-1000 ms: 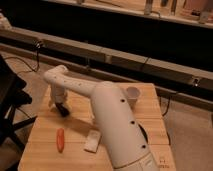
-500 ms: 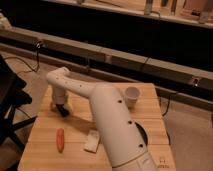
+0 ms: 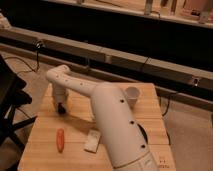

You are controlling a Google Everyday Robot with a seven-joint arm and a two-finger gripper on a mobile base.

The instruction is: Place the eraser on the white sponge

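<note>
The hand (image 3: 61, 106) hangs low over the counter's (image 3: 45, 150) far-left part; its grip cannot be told. The white sponge (image 3: 92, 141) lies near the front, beside the carrot (image 3: 60, 140), bare wood between. No eraser is discernible.

Dim warm indoor light, soft blur throughout, dark background, gripper (image 3: 61, 106) shadowed low over table (image 3: 80, 147)
</note>
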